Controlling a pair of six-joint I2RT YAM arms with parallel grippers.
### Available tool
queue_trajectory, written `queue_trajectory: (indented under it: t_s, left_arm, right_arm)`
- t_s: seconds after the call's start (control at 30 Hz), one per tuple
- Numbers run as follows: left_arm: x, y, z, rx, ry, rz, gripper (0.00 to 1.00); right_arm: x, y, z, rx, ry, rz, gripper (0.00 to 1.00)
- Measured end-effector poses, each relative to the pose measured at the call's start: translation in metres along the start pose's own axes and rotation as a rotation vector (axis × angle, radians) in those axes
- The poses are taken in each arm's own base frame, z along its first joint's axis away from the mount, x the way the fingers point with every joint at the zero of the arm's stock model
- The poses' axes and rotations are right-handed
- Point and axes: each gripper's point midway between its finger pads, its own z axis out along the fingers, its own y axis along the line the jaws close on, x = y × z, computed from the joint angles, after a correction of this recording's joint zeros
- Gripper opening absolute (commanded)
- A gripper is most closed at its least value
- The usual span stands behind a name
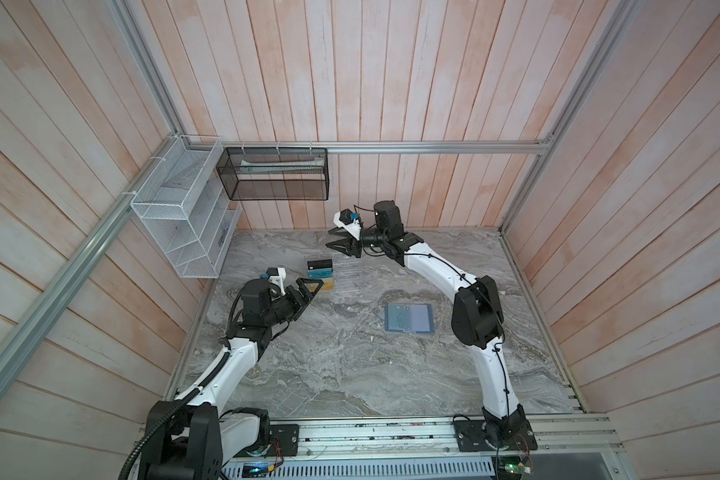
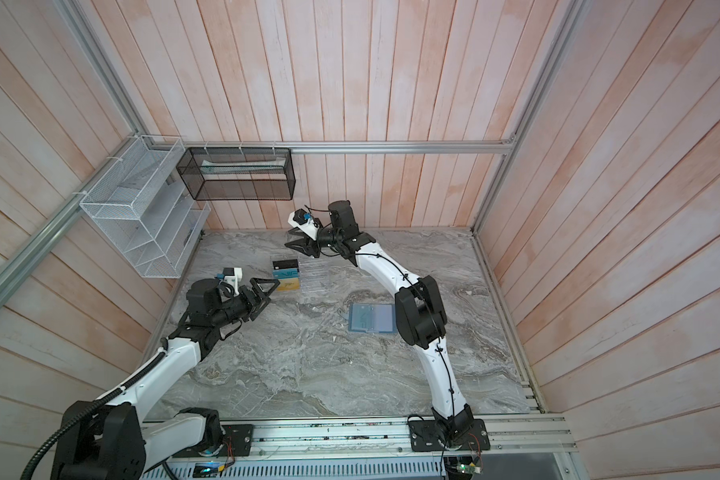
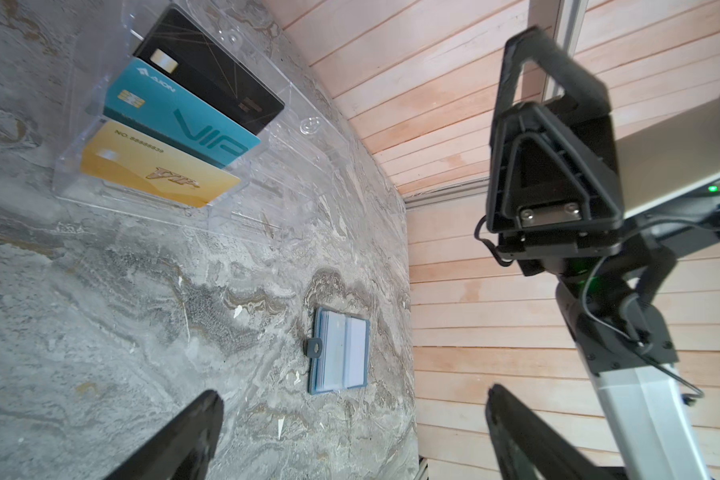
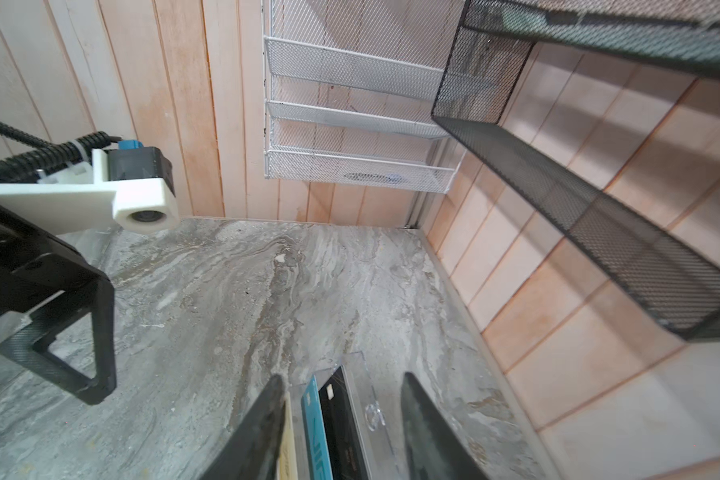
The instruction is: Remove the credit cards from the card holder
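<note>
In the clear rack (image 3: 308, 124) stand a black card (image 3: 208, 79), the teal card (image 3: 184, 120) and the gold card (image 3: 154, 170), the gold one partly hidden behind the left gripper (image 1: 314, 291) in both top views. That gripper gapes wide and empty beside the rack; the right gripper (image 1: 332, 240) hangs above it, fingers parted on nothing. Well apart from the rack the card holder (image 1: 409, 318) lies open, faint lettering inside hard to make out.

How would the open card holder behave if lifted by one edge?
Probably floppy: the card holder lies open like a booklet, so one half would likely sag. Thin and flat, it should slide rather than tip if pushed.
</note>
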Motion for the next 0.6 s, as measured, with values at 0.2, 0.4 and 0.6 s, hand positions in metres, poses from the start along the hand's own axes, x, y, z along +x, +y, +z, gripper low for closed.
queue_trajectory:
  t_s: [0.2,0.4,0.6]
  left_arm:
    - [0.015,-0.018,-0.001,-0.004,0.037,0.053,1.0]
    - [0.05,-0.056,0.01,0.043,0.115,0.142,1.0]
    - [0.097,-0.08,0.038,0.062,0.227,0.193,1.0]
  right_arm:
    - [-0.019,0.006,-0.041,0.149,0.036,0.093,0.98]
    - [-0.018,0.017,-0.098,0.357,0.061,0.223,0.98]
    - [0.008,0.013,-0.167,0.567,0.066,0.429,0.98]
